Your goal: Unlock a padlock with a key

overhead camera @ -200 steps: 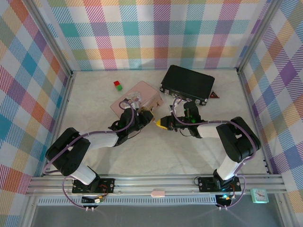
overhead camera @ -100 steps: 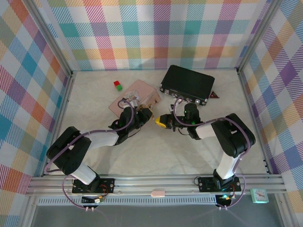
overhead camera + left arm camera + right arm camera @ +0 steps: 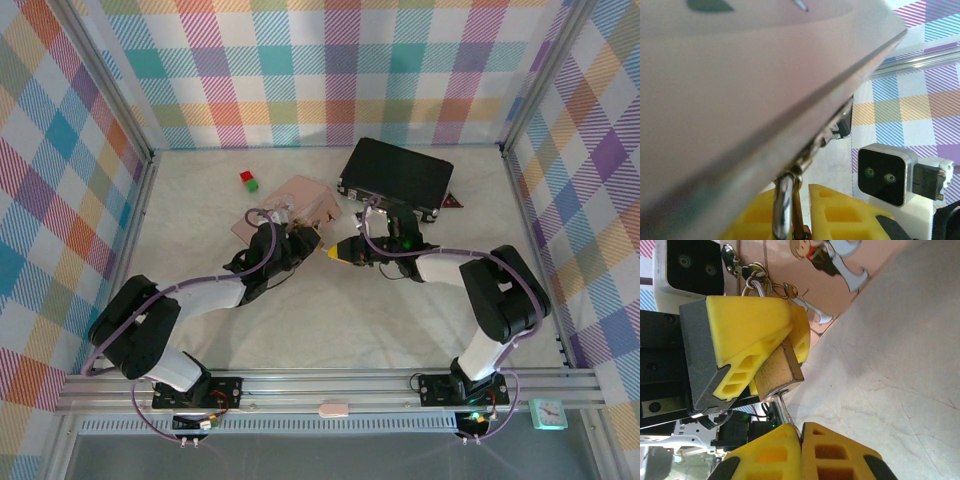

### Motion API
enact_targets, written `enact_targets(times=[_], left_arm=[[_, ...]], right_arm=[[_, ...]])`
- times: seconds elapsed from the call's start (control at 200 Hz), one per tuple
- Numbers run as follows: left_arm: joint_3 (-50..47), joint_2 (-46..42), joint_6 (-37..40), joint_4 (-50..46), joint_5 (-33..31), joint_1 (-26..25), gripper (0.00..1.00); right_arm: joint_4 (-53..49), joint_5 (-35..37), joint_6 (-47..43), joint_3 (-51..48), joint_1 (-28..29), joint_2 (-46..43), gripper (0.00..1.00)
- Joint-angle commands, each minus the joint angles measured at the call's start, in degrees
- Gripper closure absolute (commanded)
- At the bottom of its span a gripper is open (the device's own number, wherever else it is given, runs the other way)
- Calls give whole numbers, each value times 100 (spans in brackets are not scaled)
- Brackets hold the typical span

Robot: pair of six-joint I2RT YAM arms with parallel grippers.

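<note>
Top external view: a pale, faintly mottled surface is seen, edged at the near side by an aluminium rail to which both arm bases are bolted. A small mint-green clock is set at the near right corner. Farther in, about mid-surface, the left hand and the right hand are brought tip to tip.

In the right wrist view the padlock is held clear of the surface, its brass body pinched between the yellow fingers of the left hand. Its long axis is laid roughly along the line joining the two hands. The keyway end is turned towards the right hand and the shackle end towards the left wrist. The key is lined up on the same axis, with its thin blade entered in the keyway. Its other end is gripped by the right hand, whose fingers are pressed together on it.

In the left wrist view the silver shackle is seen close beneath the edge of the pink box.

Beyond the hands the pink box is laid flat. The red and green cubes are set just to its left and a black case to its right. The space is closed on three sides by multicoloured plaid walls.
</note>
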Motion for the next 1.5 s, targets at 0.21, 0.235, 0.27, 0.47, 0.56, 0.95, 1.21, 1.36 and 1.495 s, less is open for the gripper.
enact_targets(times=[0.21, 0.235, 0.27, 0.47, 0.56, 0.95, 1.21, 1.36, 1.495], left_arm=[[143, -193, 2, 234, 649, -186, 100], [136, -173, -11, 261, 641, -190, 100], [123, -154, -26, 314, 625, -188, 100], [19, -49, -63, 476, 524, -199, 100], [-35, 28, -99, 617, 519, -198, 100], [53, 202, -169, 783, 670, -275, 100], [75, 290, -221, 1097, 894, -364, 100], [61, 397, -456, 1400, 1049, -387, 100], [77, 476, -615, 1639, 1200, -394, 100]], right_arm=[[1379, 616, 1545, -129, 27, 153, 100], [1616, 635, 1803, -199, 30, 191, 100], [1874, 702, 2142, -291, 28, 215, 100], [2450, 1053, 3293, -674, 39, 178, 100], [2689, 1156, 3636, -791, 48, 154, 100], [2831, 1189, 3994, -547, 116, 339, 100], [2938, 1131, 4052, -285, 118, 651, 100], [2707, 1161, 3574, -78, 119, 751, 100], [2608, 1115, 3096, 77, 114, 860, 100]])
